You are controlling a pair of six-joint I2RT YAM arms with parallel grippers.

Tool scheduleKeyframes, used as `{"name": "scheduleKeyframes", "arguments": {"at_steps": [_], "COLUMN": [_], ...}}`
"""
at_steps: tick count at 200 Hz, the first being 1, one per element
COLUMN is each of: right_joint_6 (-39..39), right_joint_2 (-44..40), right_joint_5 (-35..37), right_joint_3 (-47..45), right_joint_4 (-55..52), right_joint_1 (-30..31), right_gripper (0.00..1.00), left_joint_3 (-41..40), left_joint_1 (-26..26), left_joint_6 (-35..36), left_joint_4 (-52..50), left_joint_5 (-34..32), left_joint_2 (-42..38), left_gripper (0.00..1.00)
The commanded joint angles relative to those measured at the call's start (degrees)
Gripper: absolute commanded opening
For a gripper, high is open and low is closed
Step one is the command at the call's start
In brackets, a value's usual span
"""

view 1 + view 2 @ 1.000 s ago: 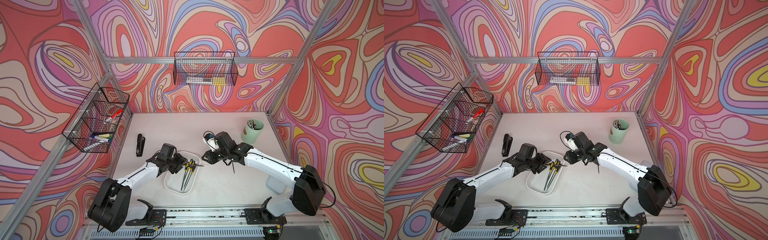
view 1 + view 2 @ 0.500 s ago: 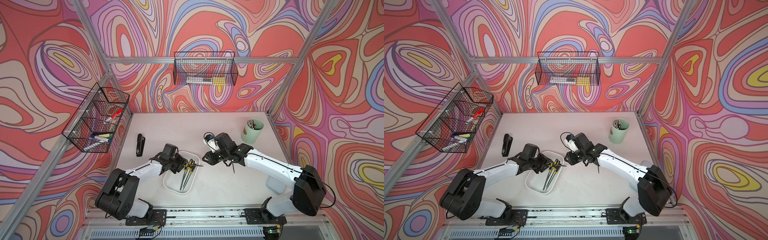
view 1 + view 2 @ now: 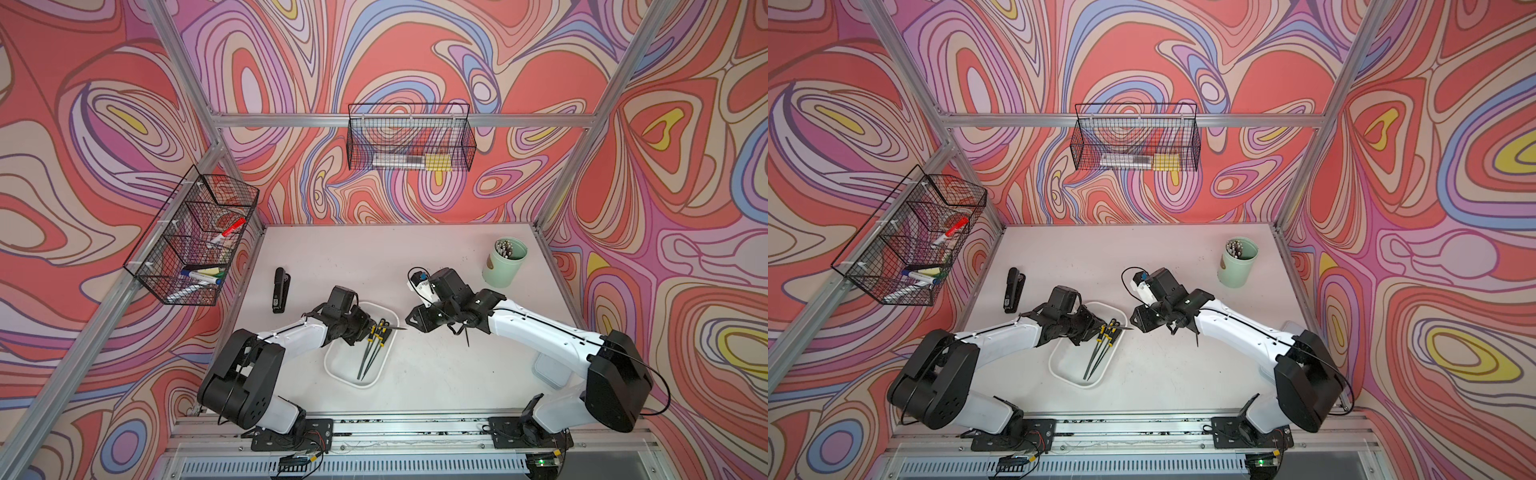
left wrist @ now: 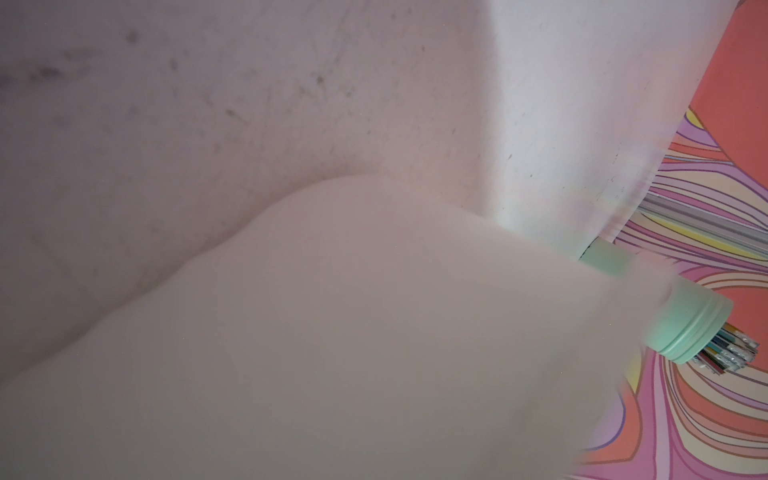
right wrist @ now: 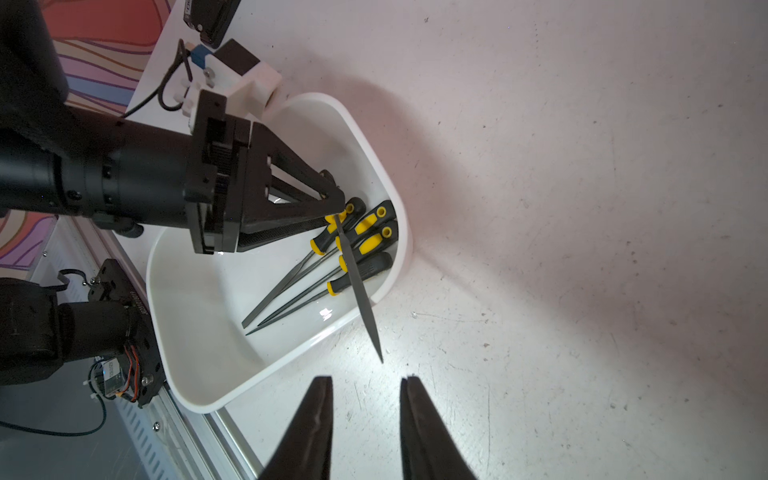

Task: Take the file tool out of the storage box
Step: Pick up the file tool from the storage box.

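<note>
Left hand (image 5: 334,205) pinching a file (image 5: 359,286) at the handle end, the handle hidden in the grip. Blade sticks out over the storage box (image 5: 199,324) rim toward the right hand (image 5: 366,380). Right hand spread, empty, cut off at the frame edge. Other files (image 5: 291,291) lie in the box under the left hand. Left wrist view is mostly pale blur (image 4: 332,332), with a mint cup (image 4: 685,328) at its edge.

The left arm (image 3: 291,334) and right arm (image 3: 540,332) are white shells between bulky black joints, with thin black cables, white wrist camera blocks (image 5: 245,83), and the matte-black tapered left gripper (image 5: 334,208) and right gripper (image 5: 365,386).
</note>
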Motion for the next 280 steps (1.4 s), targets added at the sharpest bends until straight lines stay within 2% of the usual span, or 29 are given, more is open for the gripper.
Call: {"name": "scheduleKeyframes", "arguments": {"at_steps": [1, 43, 141, 168, 208, 252, 280], "right_joint_6": [-0.35, -0.39, 0.18, 1.13, 2.65, 9.0, 14.74], "right_joint_2": [-1.64, -1.67, -2.37, -3.53, -5.26, -9.15, -11.23], "right_joint_5": [0.63, -0.01, -2.85, -5.54, -9.92, -21.4, -29.33], "right_joint_3": [-0.91, -0.94, -1.89, -2.67, -1.73, -3.1, -5.39], "right_joint_4": [0.77, 0.91, 3.11, 4.98, 6.32, 14.56, 21.91], "right_joint_1": [0.38, 0.38, 0.38, 0.36, 0.04, -4.89, -10.03], "right_gripper": [0.29, 0.28, 0.27, 0.27, 0.28, 0.36, 0.38], "left_joint_3": [1.04, 0.83, 1.69, 2.04, 4.85, 8.2, 8.03], "left_joint_1": [0.27, 0.31, 0.31, 0.28, 0.31, 0.81, 1.32], "left_joint_6": [0.52, 0.49, 3.13, 4.94, 15.61, 27.83, 30.08], "left_joint_4": [-0.91, -0.94, -1.66, -1.01, 0.99, 4.76, 14.27], "left_joint_5": [-0.45, -0.62, -2.47, -3.03, -1.51, 3.92, 12.14], "left_joint_2": [0.5, -0.04, -5.09, -7.66, -12.35, -18.75, -20.85], "left_gripper": [0.27, 0.16, 0.04, 0.01, 0.0, 0.0, 0.0]}}
